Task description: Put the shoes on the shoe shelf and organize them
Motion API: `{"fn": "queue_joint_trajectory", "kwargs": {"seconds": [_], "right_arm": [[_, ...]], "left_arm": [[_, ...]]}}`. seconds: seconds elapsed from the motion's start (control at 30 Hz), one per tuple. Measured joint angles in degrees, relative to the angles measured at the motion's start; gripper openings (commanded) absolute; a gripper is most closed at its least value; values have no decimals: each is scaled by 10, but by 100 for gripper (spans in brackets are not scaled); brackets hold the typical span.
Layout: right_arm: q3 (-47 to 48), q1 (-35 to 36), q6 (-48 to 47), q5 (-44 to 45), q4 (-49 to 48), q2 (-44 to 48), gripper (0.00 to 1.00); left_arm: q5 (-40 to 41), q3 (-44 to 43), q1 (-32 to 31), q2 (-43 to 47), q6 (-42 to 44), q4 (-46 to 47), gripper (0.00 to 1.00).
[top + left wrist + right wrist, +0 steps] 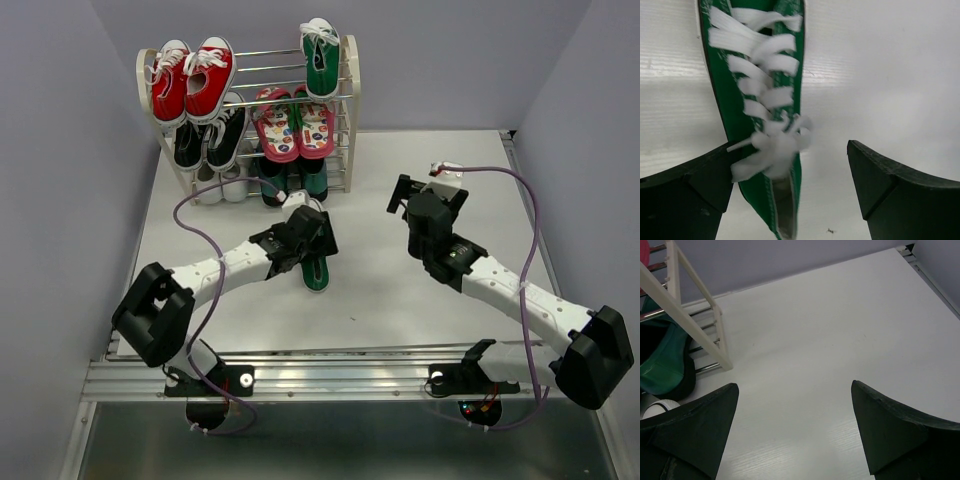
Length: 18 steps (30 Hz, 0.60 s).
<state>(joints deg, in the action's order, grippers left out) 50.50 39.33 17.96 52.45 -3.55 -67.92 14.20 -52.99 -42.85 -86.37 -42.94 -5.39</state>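
Where the loose shoe lies: one green sneaker (760, 100) flat on the worktop (420, 300), roughly midway between near and far edges, left of centre, close in front of the shoe shelf (350, 95).
Left claw (300, 228): spread wide directly over that sneaker, pinching nothing; the shoe sits off-centre between the fingers, close against one of them (contact too blurred to call).
Right claw (795, 390): spread and empty, over bare worktop near the shelf's right leg.
Shelf: at the far left corner; the sneaker's mate (321, 60) on the top tier's right end, flip-flops (296, 125) a tier below, loafers (272, 188) lowest.
Risk, grip: closing from this offset could shove the shoe askew or catch only laces, so it swings or drops on the lift.
Risk, placing: the gap beside the mate looks roomy, but a tilted shoe could knock the mate off the rods or poke its toe between them.
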Motion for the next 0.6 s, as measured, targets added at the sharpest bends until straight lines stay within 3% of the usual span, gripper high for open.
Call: {"fn": "queue_joint_trajectory", "kwargs": {"seconds": [0.27, 0.6], "right_arm": [[-8, 0, 4, -4, 5, -4, 100], [-8, 0, 5, -10, 6, -31, 100]], "left_arm": [[21, 21, -64, 79, -43, -52, 99], [50, 27, -63, 16, -94, -97, 95]]}}
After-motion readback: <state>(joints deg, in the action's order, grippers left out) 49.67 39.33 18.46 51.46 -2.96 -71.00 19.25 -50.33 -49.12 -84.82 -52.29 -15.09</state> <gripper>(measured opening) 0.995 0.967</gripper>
